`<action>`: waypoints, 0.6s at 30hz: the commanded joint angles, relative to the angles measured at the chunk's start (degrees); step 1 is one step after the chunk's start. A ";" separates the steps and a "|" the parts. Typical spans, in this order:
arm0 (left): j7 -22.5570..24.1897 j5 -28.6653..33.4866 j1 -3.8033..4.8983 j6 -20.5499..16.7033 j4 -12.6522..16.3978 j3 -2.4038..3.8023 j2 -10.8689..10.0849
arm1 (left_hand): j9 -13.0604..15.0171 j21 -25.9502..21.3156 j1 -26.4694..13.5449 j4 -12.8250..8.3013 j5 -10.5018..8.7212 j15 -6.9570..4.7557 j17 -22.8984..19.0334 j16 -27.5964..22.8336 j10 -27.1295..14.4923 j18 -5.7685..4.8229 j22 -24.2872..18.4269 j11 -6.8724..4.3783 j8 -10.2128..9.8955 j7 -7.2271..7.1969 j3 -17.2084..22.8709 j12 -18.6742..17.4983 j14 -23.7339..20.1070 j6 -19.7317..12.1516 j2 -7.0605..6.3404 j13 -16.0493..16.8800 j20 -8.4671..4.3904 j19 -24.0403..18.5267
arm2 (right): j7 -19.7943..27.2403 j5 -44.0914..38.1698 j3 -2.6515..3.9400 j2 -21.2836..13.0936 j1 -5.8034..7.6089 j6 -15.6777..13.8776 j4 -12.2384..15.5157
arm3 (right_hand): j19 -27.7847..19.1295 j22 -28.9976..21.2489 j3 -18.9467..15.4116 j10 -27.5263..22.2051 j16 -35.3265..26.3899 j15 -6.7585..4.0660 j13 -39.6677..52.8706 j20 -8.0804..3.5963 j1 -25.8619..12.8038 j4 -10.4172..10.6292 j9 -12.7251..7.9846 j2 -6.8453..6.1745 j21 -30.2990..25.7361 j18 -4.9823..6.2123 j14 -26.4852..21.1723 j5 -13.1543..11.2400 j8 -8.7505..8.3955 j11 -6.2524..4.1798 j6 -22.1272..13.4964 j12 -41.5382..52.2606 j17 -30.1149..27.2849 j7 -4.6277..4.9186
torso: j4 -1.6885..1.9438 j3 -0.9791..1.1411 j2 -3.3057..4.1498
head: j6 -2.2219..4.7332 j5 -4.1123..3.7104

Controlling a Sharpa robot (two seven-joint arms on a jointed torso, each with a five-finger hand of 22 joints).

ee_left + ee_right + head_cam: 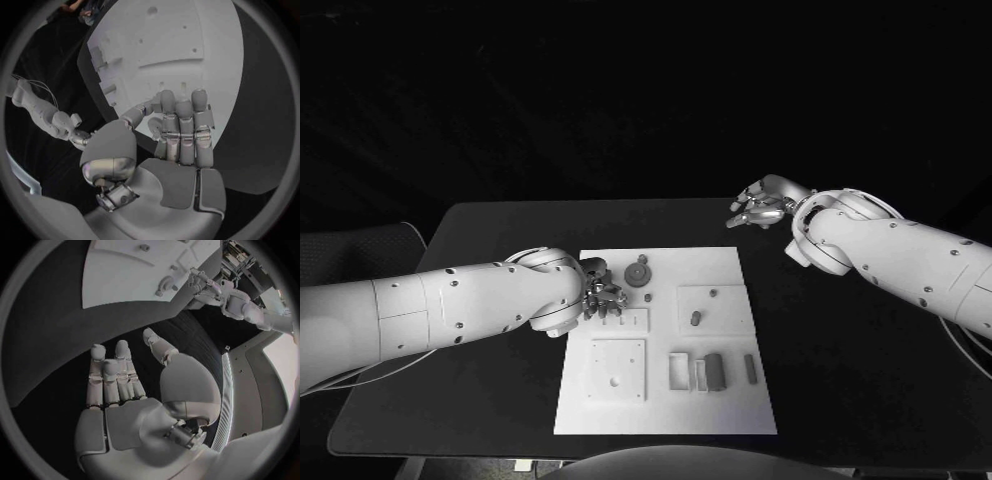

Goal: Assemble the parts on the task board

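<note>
While the left hand [600, 296] hovers over the task board's [726, 405] left edge, fingers curled, holding a small part, right hand [764, 205] hangs empty, fingers apart, far right of board; grey parts [713, 368] on board.

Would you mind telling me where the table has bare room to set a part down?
Bare black table lies right of the white task board, below the right hand. A smaller strip lies beyond the board's far edge. The board's left side is crowded: the left hand hovers over its small grey parts.
</note>
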 commanded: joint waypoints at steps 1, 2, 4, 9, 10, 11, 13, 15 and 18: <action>0.22 -1.12 -0.11 0.21 -0.04 0.04 0.27 | 0.02 0.26 -0.34 -3.16 0.15 -0.39 -0.08 0.22 -0.12 1.14 1.44 -0.55 0.30 -4.94 3.63 0.27 -0.09 4.91 0.04 0.06 -0.21 0.35 | 0.28 0.05 0.03 0.05 0.00 1.07 0.07 | -0.48 0.55 -0.38 -0.24 -0.29 -0.13 -0.05 0.08 0.33 0.11 -0.05 0.43 -0.21 0.87 -0.15 0.26 0.12 0.14 -0.27 0.29 -0.09 0.81 | -0.01 -0.03 0.00 | -0.10 -0.04; 0.23 -1.12 -0.16 0.21 -0.09 0.04 0.32 | 0.02 0.27 -0.34 -3.15 0.15 -0.39 -0.10 0.25 -0.13 1.14 1.44 -0.55 0.32 -4.94 3.64 0.29 -0.10 4.90 0.04 0.07 -0.21 0.34 | 0.28 0.05 0.03 0.06 0.00 1.12 0.05 | -0.49 0.55 -0.39 -0.24 -0.29 -0.13 -0.05 0.08 0.33 0.11 -0.05 0.44 -0.21 0.87 -0.15 0.26 0.12 0.14 -0.27 0.29 -0.09 0.81 | -0.03 -0.04 0.00 | -0.12 -0.03; 0.27 -1.12 -0.37 0.26 -0.14 0.04 0.41 | 0.01 0.31 -0.35 -3.15 0.13 -0.39 -0.14 0.32 -0.16 1.14 1.44 -0.55 0.38 -4.95 3.65 0.34 -0.12 4.87 0.03 0.08 -0.22 0.32 | 0.25 0.05 0.03 0.07 0.00 1.21 0.05 | -0.50 0.55 -0.41 -0.26 -0.30 -0.12 -0.06 0.10 0.32 0.14 -0.06 0.51 -0.22 0.87 -0.18 0.26 0.12 0.14 -0.28 0.29 -0.10 0.81 | -0.03 -0.05 0.00 | -0.19 -0.06; 0.36 -1.10 -0.84 0.21 -0.13 0.04 0.54 | 0.01 0.41 -0.37 -3.14 0.08 -0.39 -0.24 0.49 -0.22 1.13 1.43 -0.56 0.53 -4.96 3.67 0.48 -0.19 4.80 -0.03 0.11 -0.23 0.27 | 0.14 0.05 0.03 0.06 0.00 1.52 0.04 | -0.53 0.55 -0.46 -0.30 -0.30 -0.11 -0.07 0.11 0.28 0.17 -0.07 0.54 -0.25 0.87 -0.21 0.26 0.11 0.15 -0.30 0.29 -0.10 0.82 | -0.03 -0.03 -0.01 | -0.41 -0.14; 0.36 -1.10 -0.88 0.06 -0.14 0.04 0.57 | 0.01 0.43 -0.38 -3.14 0.07 -0.40 -0.25 0.52 -0.22 1.13 1.43 -0.56 0.54 -4.96 3.66 0.50 -0.20 4.79 -0.05 0.11 -0.24 0.27 | 0.10 0.05 0.03 0.06 0.00 1.67 0.04 | -0.54 0.55 -0.47 -0.31 -0.30 -0.11 -0.07 0.12 0.27 0.17 -0.07 0.55 -0.25 0.87 -0.22 0.26 0.11 0.15 -0.31 0.29 -0.10 0.83 | -0.02 -0.04 0.00 | -0.41 -0.15; 0.33 -1.10 -0.91 -0.01 -0.14 0.04 0.59 | 0.00 0.44 -0.39 -3.13 0.05 -0.40 -0.27 0.54 -0.23 1.13 1.43 -0.56 0.57 -4.96 3.66 0.52 -0.21 4.78 -0.07 0.11 -0.24 0.26 | 0.04 -0.07 0.03 0.07 0.00 1.86 0.04 | -0.54 0.55 -0.47 -0.32 -0.30 -0.11 -0.07 0.12 0.27 0.18 -0.07 0.56 -0.26 0.87 -0.22 0.26 0.10 0.16 -0.31 0.28 -0.10 0.83 | -0.03 -0.03 0.01 | -0.44 -0.12; 0.23 -1.10 -0.93 0.04 -0.15 0.04 0.66 | 0.00 0.48 -0.39 -3.12 0.02 -0.40 -0.32 0.60 -0.27 1.13 1.43 -0.56 0.62 -4.96 3.67 0.55 -0.24 4.74 -0.10 0.12 -0.24 0.25 | 0.02 -0.11 0.03 0.13 0.00 2.02 0.07 | -0.58 0.55 -0.49 -0.37 -0.31 -0.10 -0.09 0.13 0.31 0.15 -0.08 0.57 -0.28 0.87 -0.27 0.26 0.10 0.16 -0.33 0.27 -0.10 0.83 | -0.03 -0.02 0.00 | -0.40 -0.09; 0.18 -1.10 -0.94 0.08 -0.17 0.04 0.70 | -0.01 0.53 -0.38 -3.10 -0.05 -0.41 -0.38 0.68 -0.32 1.13 1.43 -0.56 0.67 -4.95 3.69 0.60 -0.29 4.69 -0.10 0.12 -0.25 0.22 | 0.02 -0.17 0.03 0.21 0.00 2.10 0.10 | -0.60 0.55 -0.49 -0.40 -0.32 -0.10 -0.09 0.14 0.33 0.14 -0.09 0.58 -0.29 0.87 -0.29 0.26 0.10 0.17 -0.33 0.26 -0.10 0.84 | -0.04 0.01 0.00 | -0.36 -0.10; 0.22 -1.12 -1.03 -0.01 -0.37 0.04 0.81 | -0.03 0.62 -0.33 -3.09 -0.16 -0.42 -0.48 0.79 -0.39 1.13 1.43 -0.56 0.77 -4.94 3.74 0.68 -0.35 4.61 -0.05 0.12 -0.27 0.20 | 0.02 -0.18 0.03 0.28 0.00 2.15 0.20 | -0.64 0.56 -0.52 -0.44 -0.33 -0.09 -0.10 0.15 0.32 0.15 -0.09 0.59 -0.31 0.87 -0.33 0.26 0.10 0.18 -0.33 0.25 -0.11 0.84 | -0.05 0.04 0.01 | -0.35 -0.17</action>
